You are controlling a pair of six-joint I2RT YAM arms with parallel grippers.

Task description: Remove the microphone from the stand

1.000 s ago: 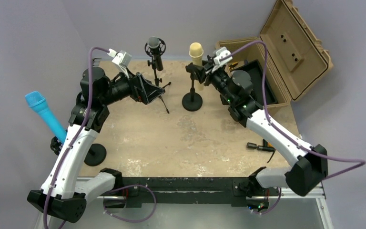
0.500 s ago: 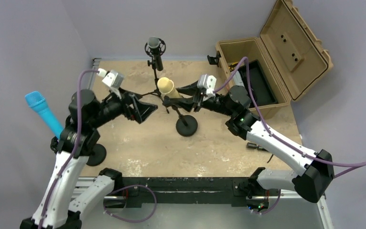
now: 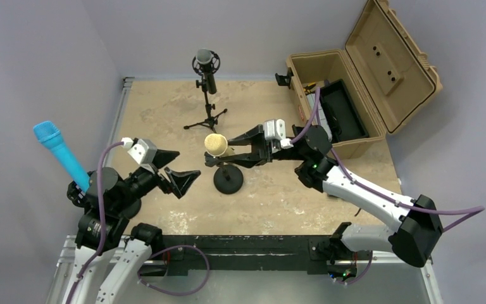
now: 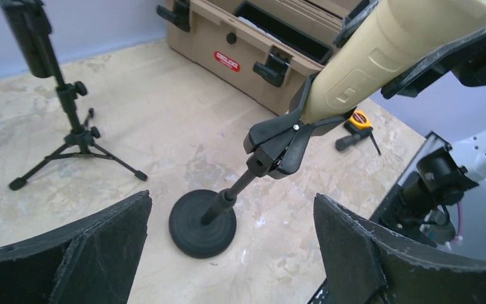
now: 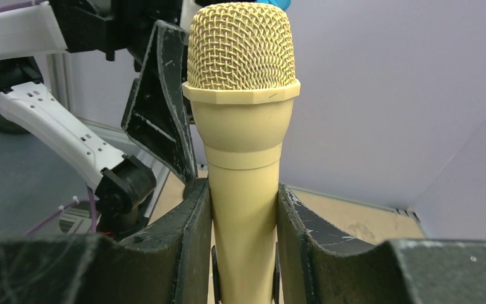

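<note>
Over the sandy table (image 3: 164,107), the right arm reaches leftward, right gripper (image 3: 229,152) clamped on the beige mesh-headed microphone (image 3: 216,144), which sits clipped in the tilted black round-based stand (image 3: 228,180). Opposite, the left gripper (image 3: 178,168) gapes wide, empty.

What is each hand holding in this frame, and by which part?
Right hand grips the tan microphone by its handle, just below the grille head. Left hand is open and holds nothing.

The microphone (image 5: 241,120) is pale yellow with a fine mesh grille, and its stand (image 4: 202,221) is black. At the left is a bright blue microphone (image 3: 60,153). The far-right case (image 3: 389,60) is tan.
</note>
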